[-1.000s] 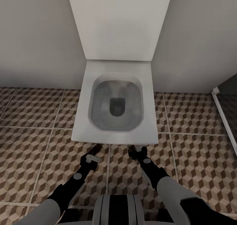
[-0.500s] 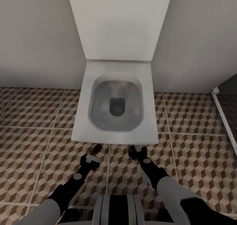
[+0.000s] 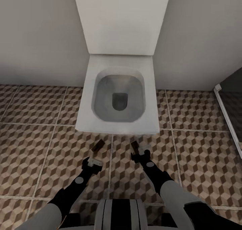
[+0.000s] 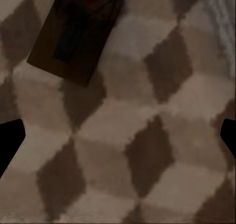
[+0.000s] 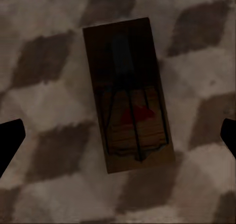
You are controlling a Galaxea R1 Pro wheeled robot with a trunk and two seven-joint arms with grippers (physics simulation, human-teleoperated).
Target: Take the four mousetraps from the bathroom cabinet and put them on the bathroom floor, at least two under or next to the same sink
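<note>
Cube-patterned bathroom floor (image 3: 40,149) before a white toilet (image 3: 117,99): two mousetraps (image 3: 99,145) lie at twelve o'clock of the empty, spread left gripper (image 3: 91,162) and right gripper (image 3: 140,155), placing step apparently done, next probably fetching more from the cabinet.

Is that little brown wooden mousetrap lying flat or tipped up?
Flat: the brown wooden mousetrap lies face up on the cube-patterned floor tiles.

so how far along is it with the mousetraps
Done: two mousetraps lie on the tiled floor by the white toilet, one ahead of the left gripper, one ahead of the right gripper. In hand: nothing; both grippers open. Left: the other two.
</note>
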